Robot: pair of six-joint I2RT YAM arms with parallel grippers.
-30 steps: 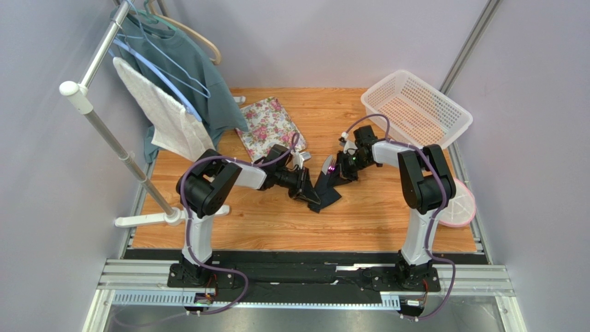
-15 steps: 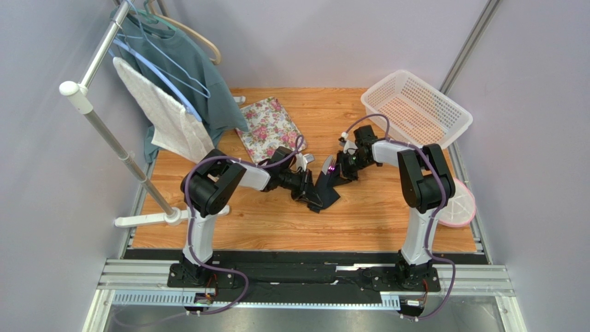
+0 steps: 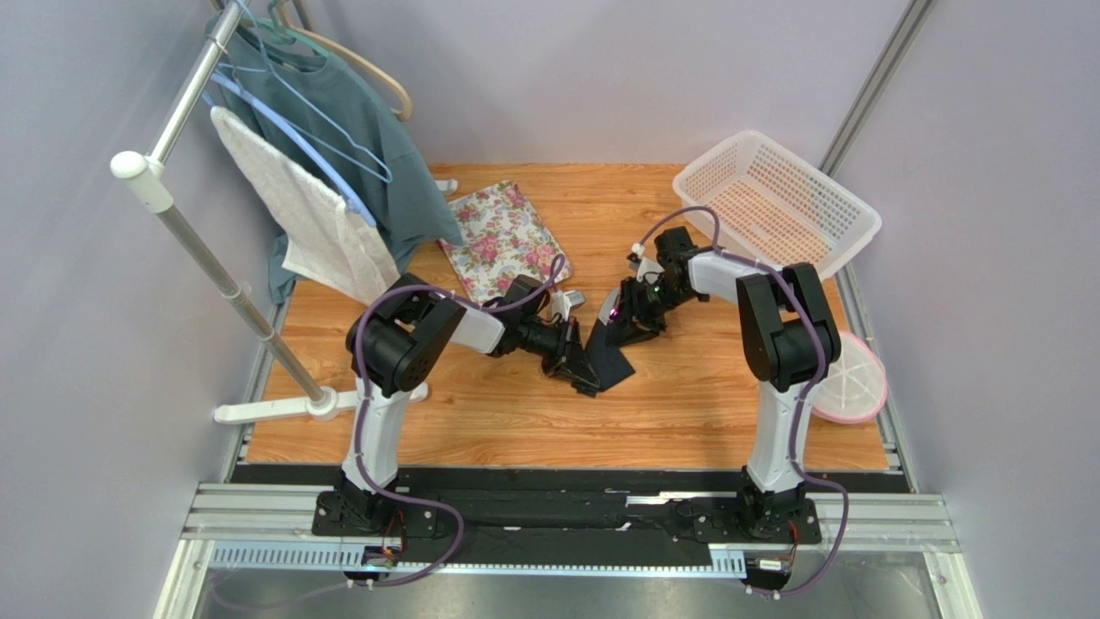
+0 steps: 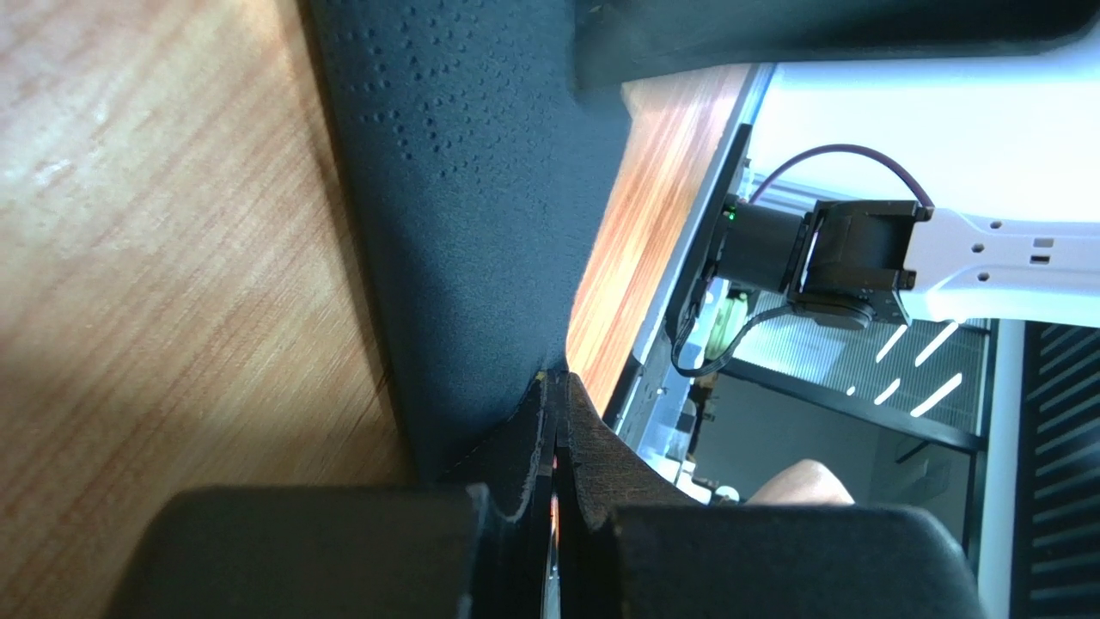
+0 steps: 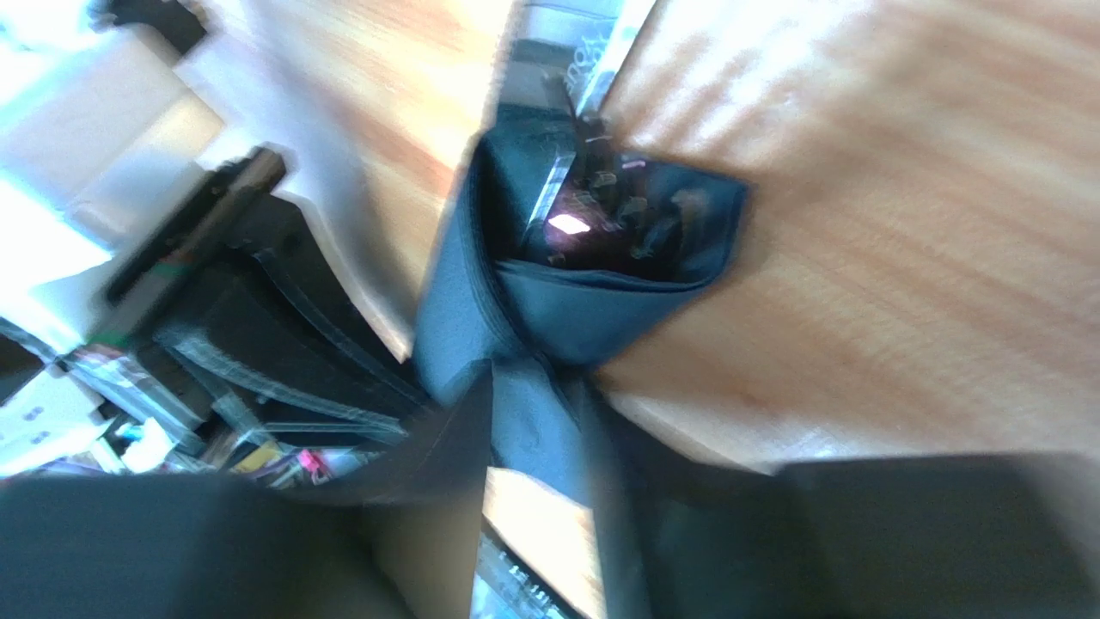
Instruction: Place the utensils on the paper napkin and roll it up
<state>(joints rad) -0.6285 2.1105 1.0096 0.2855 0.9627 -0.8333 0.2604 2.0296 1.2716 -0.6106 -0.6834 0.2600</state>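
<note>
two utensils sit on the paper napkin (image 3: 610, 359), so i judge the first half of the job done. one purple fork (image 5: 568, 222) and one pale grey knife (image 3: 606, 307) lie inside its fold, their ends poking out toward 12 o'clock in the overhead view. one napkin only, at the middle of the table (image 3: 517, 413), bunched into a loose wedge rather than a tight roll, with a flap lying flat toward 5 o'clock. the rolling is what's left, and to me it looks barely begun.

two grippers are on it. the left gripper (image 4: 558, 413), at the napkin's 8 o'clock edge, has its jaws pressed together on the paper. the right gripper (image 5: 536, 387), at the 1 o'clock corner, straddles a raised fold, but its wrist view is smeared and i cannot tell whether it is pinching or loose.

round the table i count one folded floral cloth (image 3: 497, 232) at 11 o'clock and one white basket (image 3: 775, 200) at 1 o'clock.
</note>
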